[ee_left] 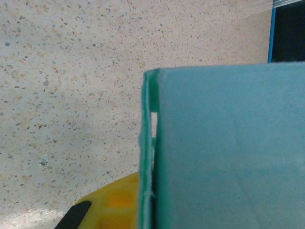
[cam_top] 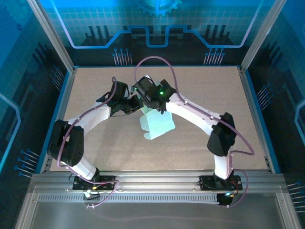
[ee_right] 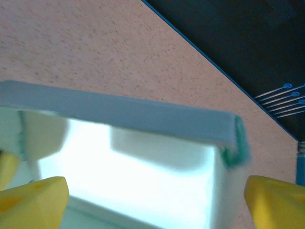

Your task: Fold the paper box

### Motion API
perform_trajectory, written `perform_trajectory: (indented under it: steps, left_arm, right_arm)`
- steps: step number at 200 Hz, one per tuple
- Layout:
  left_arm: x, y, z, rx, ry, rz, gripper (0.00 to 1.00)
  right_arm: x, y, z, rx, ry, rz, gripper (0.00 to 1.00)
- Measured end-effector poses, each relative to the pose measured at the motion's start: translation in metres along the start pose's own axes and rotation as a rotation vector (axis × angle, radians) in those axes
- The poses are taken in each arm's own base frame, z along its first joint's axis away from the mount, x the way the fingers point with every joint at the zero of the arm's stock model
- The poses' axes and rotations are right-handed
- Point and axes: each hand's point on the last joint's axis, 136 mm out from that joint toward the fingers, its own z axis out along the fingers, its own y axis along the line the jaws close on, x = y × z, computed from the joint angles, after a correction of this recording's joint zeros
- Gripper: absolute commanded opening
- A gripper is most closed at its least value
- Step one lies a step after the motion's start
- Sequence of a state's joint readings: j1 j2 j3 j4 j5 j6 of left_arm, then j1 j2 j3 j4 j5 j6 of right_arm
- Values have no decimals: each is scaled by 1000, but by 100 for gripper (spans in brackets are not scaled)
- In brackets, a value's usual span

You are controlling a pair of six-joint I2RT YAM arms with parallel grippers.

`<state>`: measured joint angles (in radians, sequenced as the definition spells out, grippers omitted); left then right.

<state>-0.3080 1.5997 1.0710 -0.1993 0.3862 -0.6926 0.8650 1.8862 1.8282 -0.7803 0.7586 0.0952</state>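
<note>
The paper box (cam_top: 158,125) is pale light-blue card, partly folded, and stands mid-table with walls raised. In the left wrist view its wall (ee_left: 228,152) fills the right half, with a thin doubled flap edge (ee_left: 147,143) running upright. My left gripper (cam_top: 137,104) is shut on that flap edge; one yellow finger (ee_left: 114,200) shows left of the card and the other is hidden behind it. My right gripper (cam_top: 150,102) hangs over the box's far end. It (ee_right: 155,202) is open, its yellow fingers (ee_right: 33,200) wide apart on either side of the box's open interior (ee_right: 143,176).
The speckled tan tabletop (cam_top: 209,95) spreads around the box, bordered by a blue rim (cam_top: 252,109) and dark enclosure walls. Both arms arch inward from their bases at the near edge, with purple cables (cam_top: 143,64) looping above them.
</note>
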Motion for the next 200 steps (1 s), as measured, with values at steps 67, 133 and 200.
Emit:
perform_trajectory:
  steps: [67, 133, 200]
  left_arm:
    - [-19, -9, 0, 58, -106, -141, 0]
    - [-36, -6, -3, 139, -236, -405, 0]
    - [-50, -22, -9, 233, -269, -527, 0]
  right_arm:
    - [-5, -35, -86, -283, -249, 280, 96]
    - [55, -50, -96, -481, -394, 562, 95]
    - [67, -10, -72, -647, -399, 667, 83]
